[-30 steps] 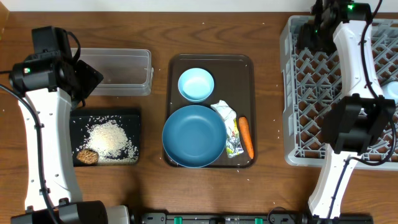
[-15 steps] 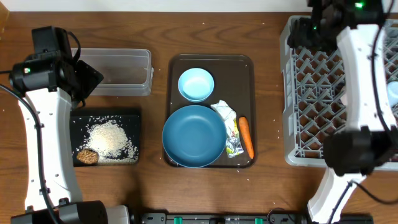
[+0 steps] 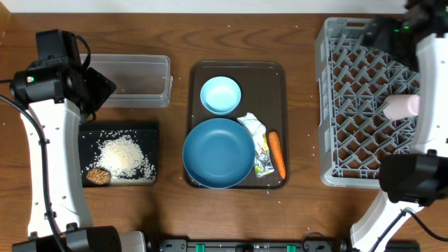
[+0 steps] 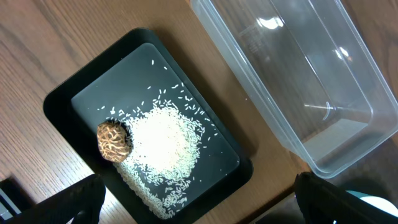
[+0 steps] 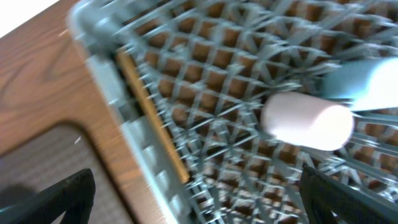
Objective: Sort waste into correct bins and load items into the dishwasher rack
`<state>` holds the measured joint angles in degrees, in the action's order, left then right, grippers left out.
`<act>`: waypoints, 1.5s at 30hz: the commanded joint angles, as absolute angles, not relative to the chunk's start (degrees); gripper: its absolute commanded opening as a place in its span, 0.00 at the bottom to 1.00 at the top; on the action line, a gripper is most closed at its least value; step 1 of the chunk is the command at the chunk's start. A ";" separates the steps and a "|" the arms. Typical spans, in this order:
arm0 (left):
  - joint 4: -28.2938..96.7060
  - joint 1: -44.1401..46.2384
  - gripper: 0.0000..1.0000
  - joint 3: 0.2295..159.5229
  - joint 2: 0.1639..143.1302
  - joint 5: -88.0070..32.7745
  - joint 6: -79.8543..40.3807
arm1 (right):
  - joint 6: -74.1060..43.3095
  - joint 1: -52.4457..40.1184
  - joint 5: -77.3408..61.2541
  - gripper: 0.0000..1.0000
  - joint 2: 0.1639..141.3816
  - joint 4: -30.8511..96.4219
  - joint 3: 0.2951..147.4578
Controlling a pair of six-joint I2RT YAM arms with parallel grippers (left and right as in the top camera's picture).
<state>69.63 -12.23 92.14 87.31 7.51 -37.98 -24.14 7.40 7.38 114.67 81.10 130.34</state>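
Fingers are gaping wide, empty, on left gripper and right gripper; whitish-pink cup is lying sideways in rack, risking rolling if nudged.

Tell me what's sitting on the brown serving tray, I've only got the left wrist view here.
Observer: An orange carrot lies along the right edge of the serving tray, next to the crumpled wrapper.
Operator: Any dishes on it?
Observer: Yes, the dark-blue plate and the pale-blue bowl, unstacked.
Operator: Anything in the rack?
Observer: A whitish-pink cup lies on its side in the grey rack.
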 commanded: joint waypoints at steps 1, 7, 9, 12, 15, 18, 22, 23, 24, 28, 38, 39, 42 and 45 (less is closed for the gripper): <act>69.82 -12.36 0.98 92.86 86.48 8.01 -38.89 | -26.17 10.07 9.13 0.99 115.09 80.97 130.28; 69.82 -12.36 0.98 92.86 86.48 8.01 -38.89 | -26.11 12.58 8.80 0.99 115.09 80.53 130.28; 69.82 -12.36 0.98 92.86 86.48 8.01 -38.89 | -26.11 12.69 8.80 0.99 115.09 80.55 130.28; 69.82 -12.36 0.98 92.86 86.48 8.01 -38.89 | -26.11 12.69 8.80 0.99 115.09 80.53 130.28; 69.82 -12.36 0.98 92.86 86.48 8.01 -38.87 | -26.11 12.69 8.80 0.99 115.09 80.55 130.28; 69.82 -12.36 0.98 92.86 86.48 8.01 -38.89 | -26.11 12.69 8.80 0.99 115.09 80.53 130.28; 69.82 -12.36 0.98 92.86 86.48 8.01 -38.87 | -26.11 12.69 8.80 0.99 115.09 80.53 130.28; 69.82 -12.36 0.98 92.86 86.48 8.01 -38.89 | -26.11 12.69 8.80 0.99 115.09 80.53 130.28; 69.82 -12.36 0.98 92.86 86.48 8.01 -38.89 | -26.11 12.69 8.80 0.99 115.09 80.55 130.28; 69.82 -12.36 0.98 92.86 86.48 8.01 -38.87 | -26.11 12.69 8.80 0.99 115.11 80.55 130.28; 69.82 -12.36 0.98 92.86 86.48 8.01 -38.87 | -26.11 12.69 8.80 0.99 115.09 80.55 130.28; 69.82 -12.36 0.98 92.86 86.48 8.01 -38.87 | -26.11 12.69 8.80 0.99 115.09 80.53 130.28; 69.82 -12.36 0.98 92.86 86.48 8.01 -38.87 | -28.71 12.67 1.54 0.99 115.09 79.83 130.28; 69.82 -12.36 0.98 92.86 86.48 8.01 -38.89 | -28.69 12.67 -11.33 0.99 115.09 81.28 130.28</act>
<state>69.63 -12.23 92.14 87.33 7.51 -37.98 -26.87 12.47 1.78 114.69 80.49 130.34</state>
